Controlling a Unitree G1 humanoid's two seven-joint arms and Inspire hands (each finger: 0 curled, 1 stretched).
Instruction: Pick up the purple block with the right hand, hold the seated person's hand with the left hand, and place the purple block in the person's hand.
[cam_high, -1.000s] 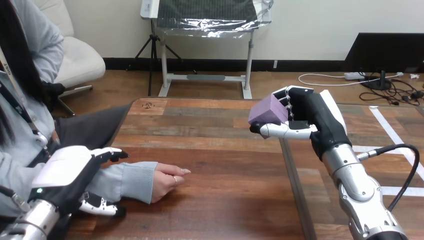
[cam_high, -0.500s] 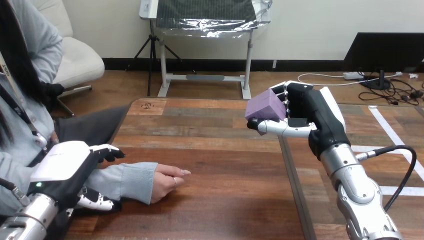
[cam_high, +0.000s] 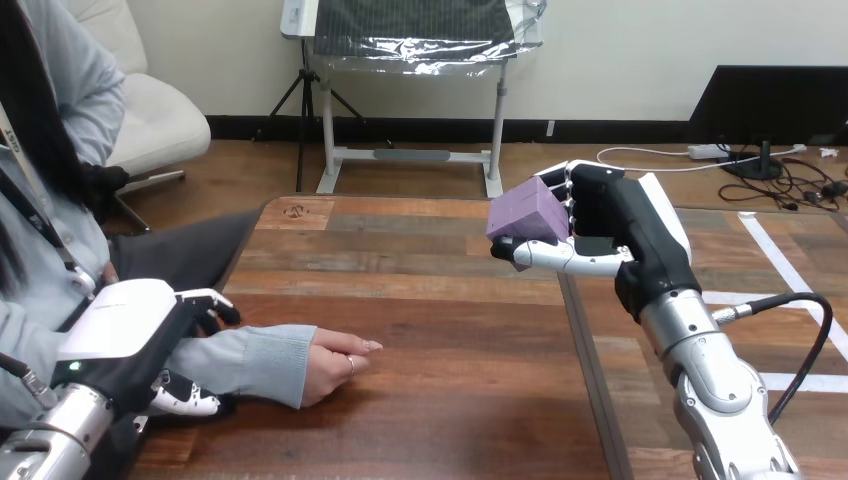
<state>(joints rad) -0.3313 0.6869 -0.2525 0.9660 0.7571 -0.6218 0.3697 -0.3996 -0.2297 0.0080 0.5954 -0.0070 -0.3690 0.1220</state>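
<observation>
The purple block (cam_high: 527, 217) is pinched between the thumb and curled fingers of my right hand (cam_high: 612, 228), held in the air over the middle of the wooden table (cam_high: 430, 300). The person's hand (cam_high: 334, 362) rests palm down on the table at the near left, its grey sleeve (cam_high: 250, 358) running leftward. My left hand (cam_high: 125, 340) lies over that sleeved forearm, loose fingers (cam_high: 207, 303) on the far side and the thumb (cam_high: 186, 401) on the near side, not closed on it. The block is well to the right of the person's hand and above it.
A seam (cam_high: 590, 370) runs front to back through the table under my right arm. The person sits at the left side beside the table's left corner (cam_high: 268, 208). Bare wood stretches between the person's hand and my right hand.
My left hand has slid a little to the left and farther back over the person's sleeve. My right hand has carried the purple block slightly leftward. The person's hand has stayed put.
</observation>
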